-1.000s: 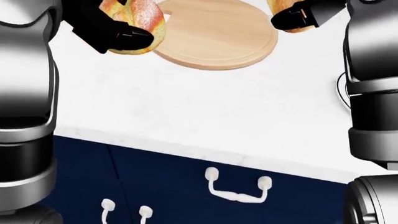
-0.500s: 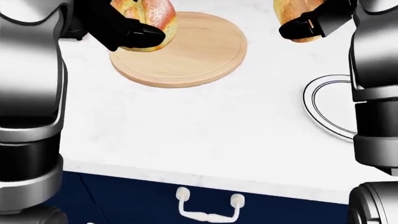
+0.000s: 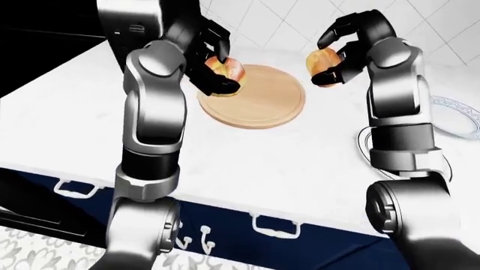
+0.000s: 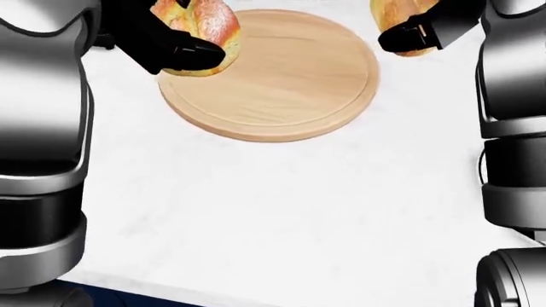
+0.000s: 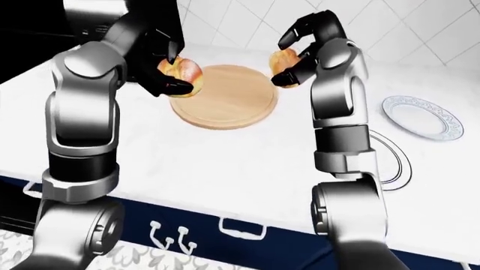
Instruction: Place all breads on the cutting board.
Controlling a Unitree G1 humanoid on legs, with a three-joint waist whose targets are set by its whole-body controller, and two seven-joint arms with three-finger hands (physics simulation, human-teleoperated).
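Both hands gripping golden crusty bread rolls, the left (image 4: 198, 32) over the round wooden cutting board's left edge, the right just past its right edge; next I lower and let go.

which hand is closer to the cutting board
Left. The left hand holds its bread over the cutting board's left edge; the right hand holds its bread just past the right edge.

Round pale wooden board (image 4: 277, 80) lies flat on the white bench (image 4: 281, 211). One golden bread (image 4: 203, 29) hangs over its left edge; another (image 3: 322, 59) is held right of it.
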